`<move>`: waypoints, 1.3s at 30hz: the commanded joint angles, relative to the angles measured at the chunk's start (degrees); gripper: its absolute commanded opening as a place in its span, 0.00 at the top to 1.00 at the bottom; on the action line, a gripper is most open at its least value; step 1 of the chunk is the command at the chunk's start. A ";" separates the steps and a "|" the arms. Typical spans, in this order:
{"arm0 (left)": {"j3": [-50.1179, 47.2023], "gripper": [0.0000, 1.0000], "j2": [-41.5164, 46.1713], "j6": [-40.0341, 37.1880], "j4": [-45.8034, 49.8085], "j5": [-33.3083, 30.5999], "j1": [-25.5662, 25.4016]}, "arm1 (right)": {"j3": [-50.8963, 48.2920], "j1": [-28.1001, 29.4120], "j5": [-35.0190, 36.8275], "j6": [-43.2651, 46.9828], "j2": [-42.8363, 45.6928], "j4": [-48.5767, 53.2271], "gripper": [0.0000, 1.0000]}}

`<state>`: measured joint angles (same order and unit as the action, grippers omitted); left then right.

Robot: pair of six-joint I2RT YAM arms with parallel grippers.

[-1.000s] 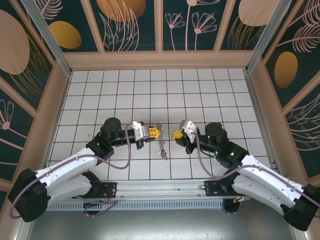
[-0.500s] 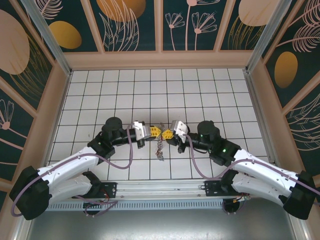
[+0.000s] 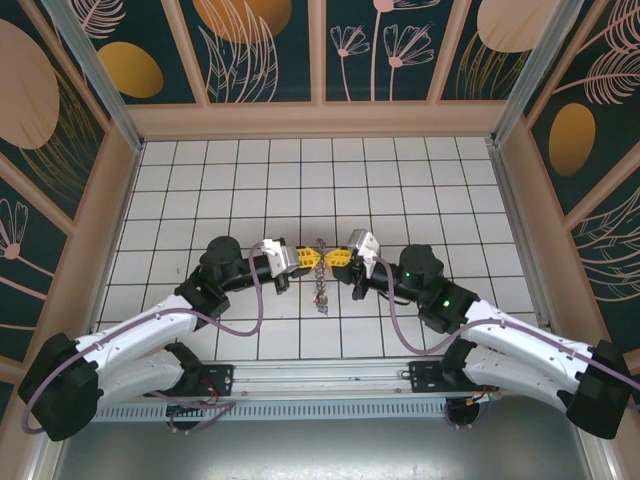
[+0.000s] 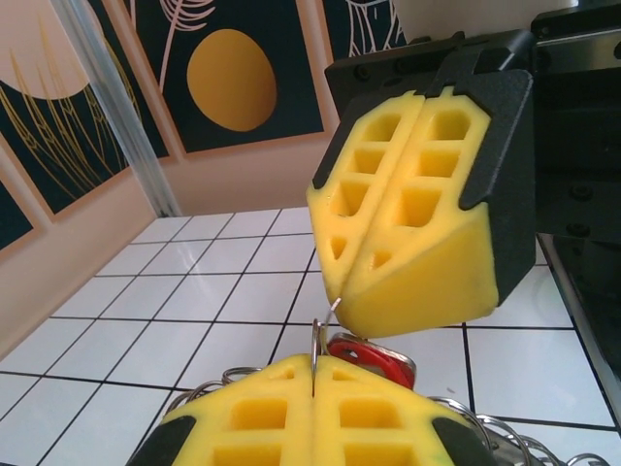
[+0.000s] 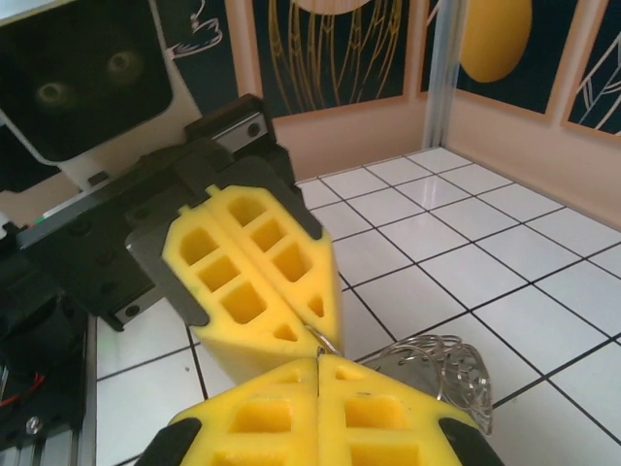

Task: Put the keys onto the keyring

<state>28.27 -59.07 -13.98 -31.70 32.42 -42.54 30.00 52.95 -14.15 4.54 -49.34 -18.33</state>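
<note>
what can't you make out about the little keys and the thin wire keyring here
Top view: small metal keys beside the left gripper and right gripper, too small to count or tell colours.
Left wrist view: red-headed key, blade hidden behind the left gripper's yellow foam pads.
Right wrist view: thin silver wire keyring, its path hidden between both grippers' pads.

Red key (image 4: pixel 376 362) largely hidden behind left claw (image 4: pixel 312 388), keyring (image 4: pixel 490 427) cropped at bottom edge.
</note>
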 commanded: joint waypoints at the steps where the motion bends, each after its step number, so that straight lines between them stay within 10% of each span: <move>1: -0.64 1.00 1.15 2.75 -6.29 0.01 -0.17 | -1.87 0.57 4.40 -5.68 -0.05 -7.96 1.00; 39: -6.31 1.00 -0.21 9.21 -27.29 -2.32 -0.10 | -5.06 -3.11 -0.85 -39.14 -5.25 -19.75 1.00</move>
<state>21.85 -59.53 -6.02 -51.31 28.95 -42.50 25.34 50.89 -14.24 -32.21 -53.71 -35.55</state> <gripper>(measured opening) 0.060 0.049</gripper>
